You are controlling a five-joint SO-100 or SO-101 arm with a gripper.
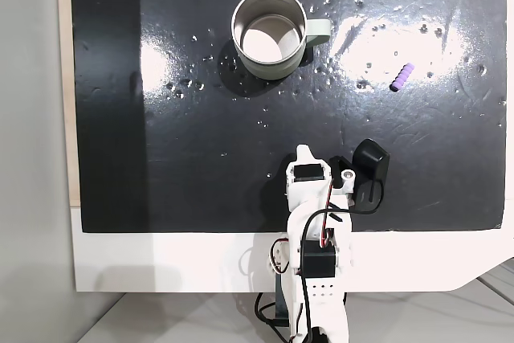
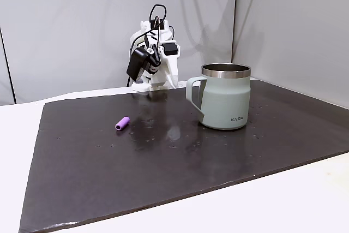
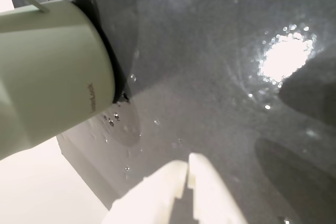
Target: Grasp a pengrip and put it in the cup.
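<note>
The small purple ribbed pengrip (image 1: pixel 402 77) lies on the black mat at the right of a fixed view, and left of the mug in another fixed view (image 2: pixel 122 123). The pale grey-green cup (image 1: pixel 269 34) stands upright with nothing inside, its handle pointing toward the pengrip's side (image 2: pixel 225 99). In the wrist view the cup (image 3: pixel 47 87) sits at the left. My gripper (image 3: pixel 187 163) is shut with nothing held. The arm is folded back at the mat's near edge, gripper (image 1: pixel 303 152) far from both things.
The black mat (image 1: pixel 161 158) is glossy, with droplets and bright glare patches, and rests on a white table (image 1: pixel 161 263). A black wrist camera (image 1: pixel 371 162) with cables sticks out beside the arm. Grey walls (image 2: pixel 71 25) stand behind the arm's base.
</note>
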